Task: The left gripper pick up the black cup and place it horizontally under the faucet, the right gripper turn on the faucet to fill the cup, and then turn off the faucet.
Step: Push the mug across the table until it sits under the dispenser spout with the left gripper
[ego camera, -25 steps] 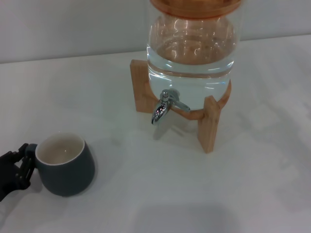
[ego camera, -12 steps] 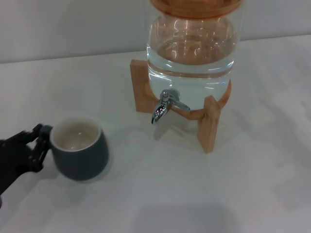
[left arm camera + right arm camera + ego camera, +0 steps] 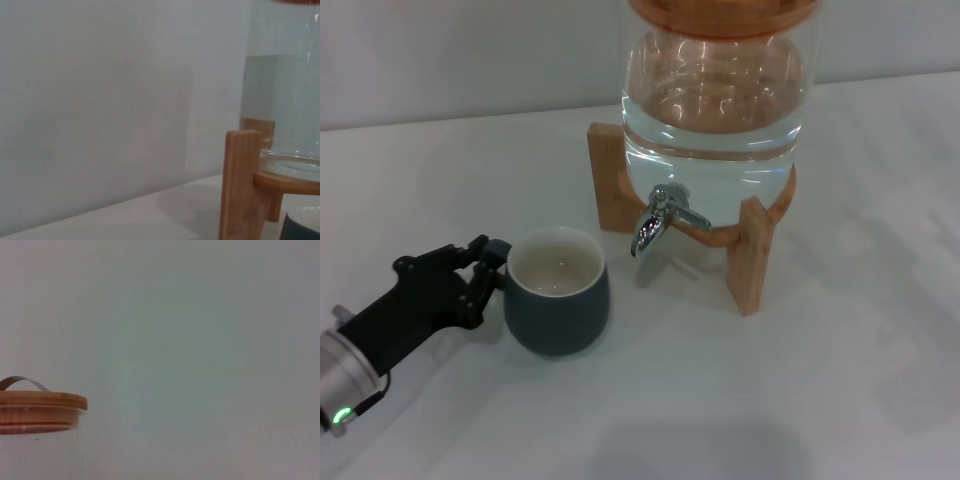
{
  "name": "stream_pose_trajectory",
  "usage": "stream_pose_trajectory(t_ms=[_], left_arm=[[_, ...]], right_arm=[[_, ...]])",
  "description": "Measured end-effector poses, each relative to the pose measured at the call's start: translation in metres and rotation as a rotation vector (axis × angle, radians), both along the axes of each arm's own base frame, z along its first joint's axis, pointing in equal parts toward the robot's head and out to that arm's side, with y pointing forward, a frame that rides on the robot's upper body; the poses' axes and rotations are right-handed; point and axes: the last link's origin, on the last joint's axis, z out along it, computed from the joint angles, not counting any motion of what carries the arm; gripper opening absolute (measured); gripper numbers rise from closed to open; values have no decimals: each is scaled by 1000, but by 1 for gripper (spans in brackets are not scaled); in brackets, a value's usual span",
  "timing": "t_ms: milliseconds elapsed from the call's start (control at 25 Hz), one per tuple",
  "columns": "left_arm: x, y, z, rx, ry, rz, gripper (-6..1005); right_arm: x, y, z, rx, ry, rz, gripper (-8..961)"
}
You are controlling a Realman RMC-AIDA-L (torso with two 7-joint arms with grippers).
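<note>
My left claw (image 3: pixel 488 268), a black two-finger linkage on a silver-grey arm with a small green light, reaches in from my left and is clamped on the small loop handle of the squat, rounded slate-black cup (image 3: pixel 558 295). The cup stands upright on the white desk (image 3: pixel 720 400), mouth up, its cream-white inside plain to see and a pale rim ringing the dark body. It sits to the left of and nearer to me than the small shiny chrome faucet (image 3: pixel 662 220), close by but not under the down-turned spout. The faucet juts from a clear glass dispenser (image 3: pixel 715 110) holding water, which rests on a light wooden stand (image 3: pixel 750 255). In my left wrist view one stand leg (image 3: pixel 241 185) fills the near ground, with a sliver of the cup's rim (image 3: pixel 304 215) at the corner. My right claw appears in none of the views; its wrist camera shows only the dispenser's wooden lid (image 3: pixel 40 401) against a plain wall.
</note>
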Motion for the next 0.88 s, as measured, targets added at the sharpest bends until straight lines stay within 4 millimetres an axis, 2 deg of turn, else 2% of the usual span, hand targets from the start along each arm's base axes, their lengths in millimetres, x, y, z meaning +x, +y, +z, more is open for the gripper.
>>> stream_pose_trajectory(t_ms=[200,440,880], left_arm=[[9,6,-8,-19,21,-20,159],[25,13,-29,-57,68,-49,158],[42,19,-41,-60,86,-79,157]], right_arm=[[0,0,0,-1,2,2,818],[0,-1,-2,-3,8,0,818],[0,0,-2,-3,6,2,819]])
